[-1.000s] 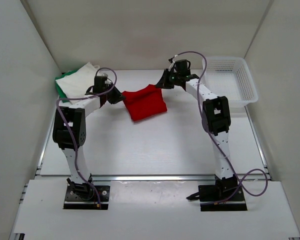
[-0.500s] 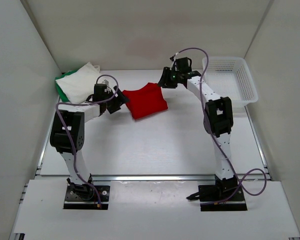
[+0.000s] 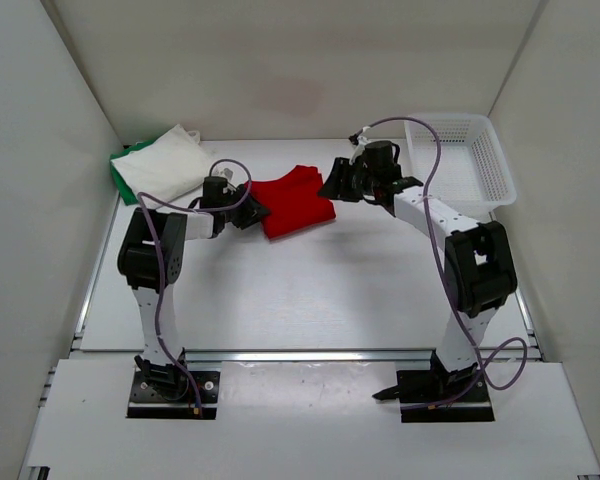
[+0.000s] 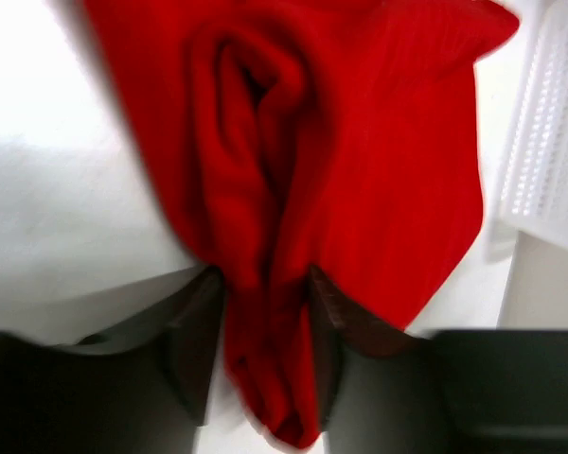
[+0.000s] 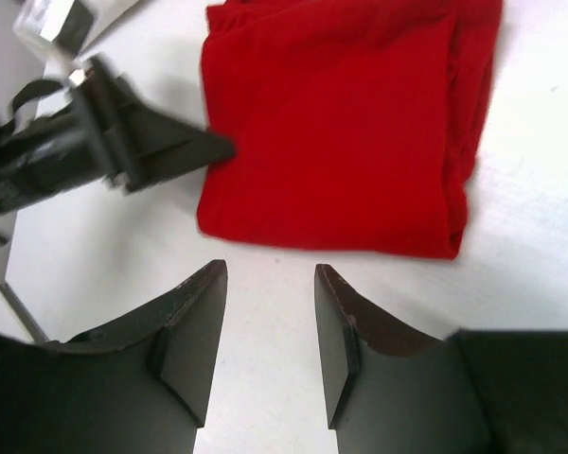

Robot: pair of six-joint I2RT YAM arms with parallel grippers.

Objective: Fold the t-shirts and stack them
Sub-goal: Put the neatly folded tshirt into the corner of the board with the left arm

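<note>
Cloth of the red t-shirt (image 3: 298,205) looks soft and matte, a plain bright knit folded into a rough rectangle. Its stacked layers show as a doubled edge along one side in the right wrist view. It lies on the desk (image 3: 310,290) at the far middle, between the two arms.

At the shirt's left edge the layers bunch into a thick rounded roll with a deep crease down its middle. This roll sits in the left pincer (image 3: 252,213). The two dark, smooth fingers (image 4: 191,350) stand partly apart and press the roll from both sides, and the cloth narrows where they meet it.

The right pincer (image 5: 270,274) hangs just beside the shirt's far right corner. Its black wedge-shaped fingers are partly open, with bare desk showing between them, and it holds nothing.

In the far left corner lies the white t-shirt (image 3: 170,160), folded, pale and slightly rumpled. It rests on top of the green t-shirt (image 3: 120,178), of which only a bright strip shows along the left side. Both are well apart from the red one.

At the far right stands a white plastic basket (image 3: 495,165), rectangular, with fine mesh walls and a solid rim. The desk itself is white and smooth. A thin purple cable (image 3: 420,140) loops above the right arm's white segments.
</note>
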